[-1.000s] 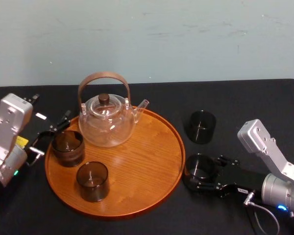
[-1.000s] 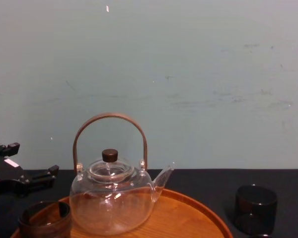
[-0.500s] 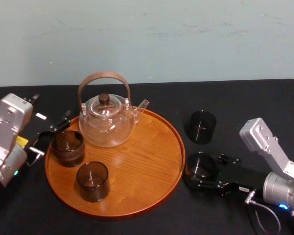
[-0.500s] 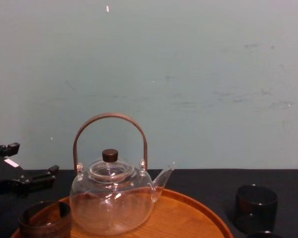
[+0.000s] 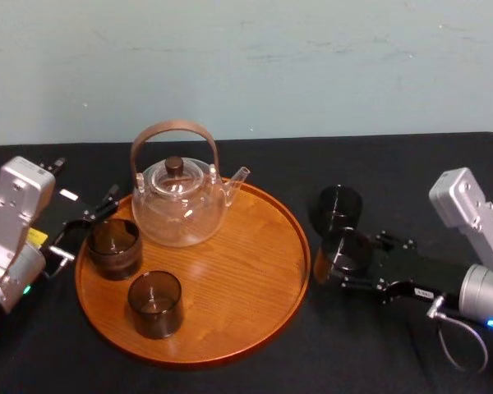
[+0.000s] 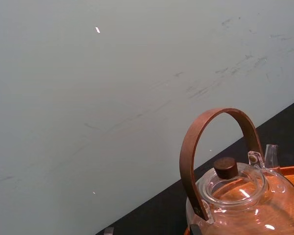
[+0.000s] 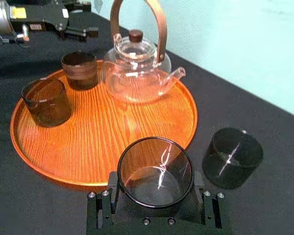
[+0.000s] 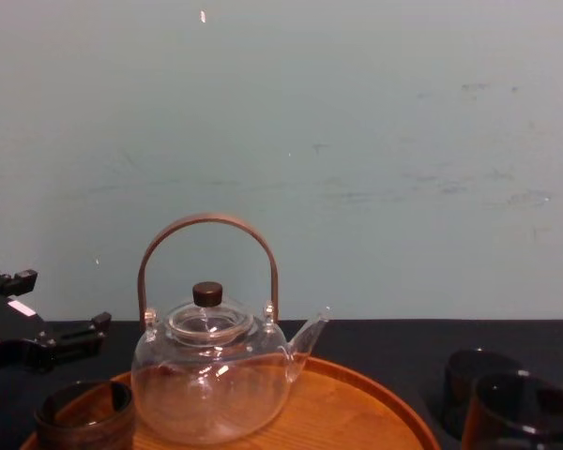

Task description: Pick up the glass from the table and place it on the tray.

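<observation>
One dark-tinted glass [image 7: 156, 169] stands upright between the fingers of the right gripper [image 5: 343, 258], which pinch it low on its wall from both sides. The rim and upper body stand clear above the fingers. The glass is over the black table [image 5: 411, 164], just right of the right rim of the tray [image 5: 230, 271]. Its base is clear of the cloth.

- Loose glass [image 5: 338, 205]: on the cloth just beyond the held one, on the far side. The two overlap in the head view, but the right wrist view shows a gap between them.
- Tray, right half: bare wood from the centre out to the right rim, which is the rim nearest the held glass. This is the widest open patch.
- Tray, left half: near glass [image 5: 154, 304] at the near left and far glass [image 5: 113, 246] at the left rim. The two stand apart from each other.
- Teapot [image 5: 179, 205]: on the far part of the tray, with its clear body upright, its brown hoop handle up and its spout pointing right. It stands close beside the far glass.
- Left gripper [image 5: 84, 182]: on the left of the table, just outside the tray's far-left rim. Its fingers are spread and hold nothing, and it is near the far glass without touching it.
- Table: bare black cloth lies near and right of the right arm. The far edge meets a pale wall.
</observation>
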{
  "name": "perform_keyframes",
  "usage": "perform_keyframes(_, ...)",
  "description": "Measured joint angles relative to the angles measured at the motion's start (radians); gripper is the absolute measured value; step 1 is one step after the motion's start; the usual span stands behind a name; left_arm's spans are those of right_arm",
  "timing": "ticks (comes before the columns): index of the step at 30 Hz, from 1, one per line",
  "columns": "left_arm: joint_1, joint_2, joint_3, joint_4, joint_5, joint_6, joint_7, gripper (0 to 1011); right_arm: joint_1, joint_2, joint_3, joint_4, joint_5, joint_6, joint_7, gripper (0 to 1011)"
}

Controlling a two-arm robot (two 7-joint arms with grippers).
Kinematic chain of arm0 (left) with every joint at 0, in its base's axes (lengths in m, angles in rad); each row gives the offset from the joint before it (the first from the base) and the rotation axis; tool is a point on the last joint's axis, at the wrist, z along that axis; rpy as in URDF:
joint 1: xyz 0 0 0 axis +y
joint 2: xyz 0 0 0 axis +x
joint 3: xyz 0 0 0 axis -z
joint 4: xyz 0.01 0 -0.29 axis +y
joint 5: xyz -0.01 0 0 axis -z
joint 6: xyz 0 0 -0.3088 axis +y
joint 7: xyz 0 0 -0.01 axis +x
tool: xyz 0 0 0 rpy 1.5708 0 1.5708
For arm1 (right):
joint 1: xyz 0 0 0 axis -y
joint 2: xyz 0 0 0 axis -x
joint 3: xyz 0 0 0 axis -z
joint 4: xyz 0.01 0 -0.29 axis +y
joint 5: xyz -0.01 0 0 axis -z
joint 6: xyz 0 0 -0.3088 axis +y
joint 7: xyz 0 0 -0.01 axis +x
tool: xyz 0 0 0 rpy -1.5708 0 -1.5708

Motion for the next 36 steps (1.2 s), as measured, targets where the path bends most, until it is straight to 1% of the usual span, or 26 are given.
perform_keyframes(4,0.000,0.000,0.000,0.000,0.000,0.000,0.000,1001,0.012,0.008,0.001,-0.012,0.007,-0.003,0.005,883)
perform_keyframes(6,0.000,0.000,0.000,0.000,0.000,0.000,0.000,1001,0.023,0.012,-0.005,-0.017,0.007,-0.006,0.010,883)
perform_keyframes(10,0.000,0.000,0.000,0.000,0.000,0.000,0.000,1001,0.047,0.013,-0.023,-0.020,0.005,-0.010,0.021,883)
perform_keyframes(13,0.000,0.000,0.000,0.000,0.000,0.000,0.000,1001,0.072,0.010,-0.044,-0.019,-0.005,-0.011,0.032,883)
perform_keyframes(20,0.000,0.000,0.000,0.000,0.000,0.000,0.000,1001,0.140,-0.014,-0.111,0.003,-0.031,-0.014,0.067,883)
perform_keyframes(24,0.000,0.000,0.000,0.000,0.000,0.000,0.000,1001,0.168,-0.029,-0.141,0.017,-0.041,-0.014,0.081,883)
perform_keyframes(26,0.000,0.000,0.000,0.000,0.000,0.000,0.000,1001,0.178,-0.034,-0.151,0.022,-0.044,-0.014,0.086,883)
perform_keyframes(29,0.000,0.000,0.000,0.000,0.000,0.000,0.000,1001,0.202,-0.050,-0.177,0.037,-0.050,-0.015,0.097,883)
perform_keyframes(33,0.000,0.000,0.000,0.000,0.000,0.000,0.000,1001,0.218,-0.062,-0.195,0.050,-0.053,-0.016,0.103,883)
perform_keyframes(35,0.000,0.000,0.000,0.000,0.000,0.000,0.000,1002,0.232,-0.075,-0.212,0.064,-0.054,-0.018,0.109,883)
perform_keyframes(36,0.000,0.000,0.000,0.000,0.000,0.000,0.000,1002,0.232,-0.075,-0.212,0.064,-0.054,-0.018,0.109,883)
